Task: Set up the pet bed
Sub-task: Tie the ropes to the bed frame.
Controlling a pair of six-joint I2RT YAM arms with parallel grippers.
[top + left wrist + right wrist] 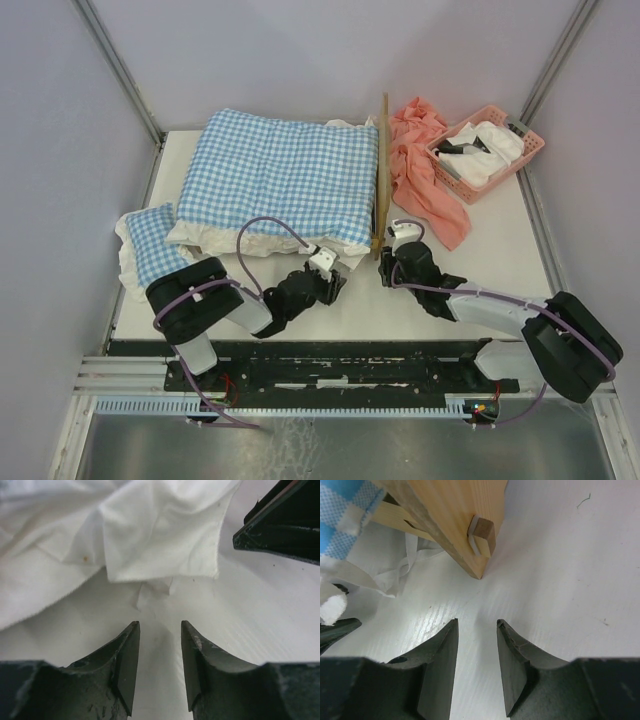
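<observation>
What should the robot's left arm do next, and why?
Probably move the left tool to the white cloth flap at the big cushion's near right corner and grip it: the tool is open and empty, the big cushion already covers the pet bed, and the flap lies close to the tool.

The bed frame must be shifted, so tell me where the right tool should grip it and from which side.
Grip the bed frame by the near end of its upright headboard, coming from the robot's side. That board stands thin and bare there, so the open right tool can straddle it; the cushion covers the rails.
</observation>
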